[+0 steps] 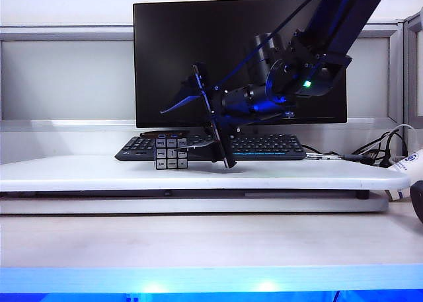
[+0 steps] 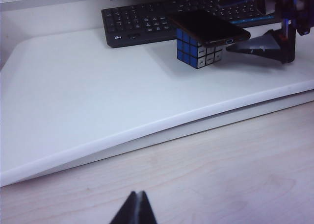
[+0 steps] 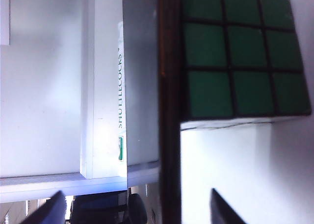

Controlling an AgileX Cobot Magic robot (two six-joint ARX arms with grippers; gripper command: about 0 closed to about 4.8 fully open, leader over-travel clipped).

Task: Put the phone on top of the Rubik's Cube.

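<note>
The Rubik's Cube (image 1: 171,154) stands on the white board in front of the keyboard. It shows blue and white sides (image 2: 196,50) in the left wrist view and a green side (image 3: 235,57) in the right wrist view. The black phone (image 2: 208,28) lies flat on top of it, overhanging toward the right arm, and appears edge-on (image 3: 169,111) in the right wrist view. My right gripper (image 3: 137,190) is open, its fingers (image 2: 260,46) standing either side of the phone's overhanging end with gaps. My left gripper (image 2: 137,204) is shut and empty, low over the wooden desk, far from the cube.
A black keyboard (image 1: 264,145) and a dark monitor (image 1: 198,57) sit behind the cube. The raised white board (image 1: 198,176) has a rounded front edge above the wooden desk (image 1: 198,242). Cables (image 1: 377,150) and a white object lie at the far right.
</note>
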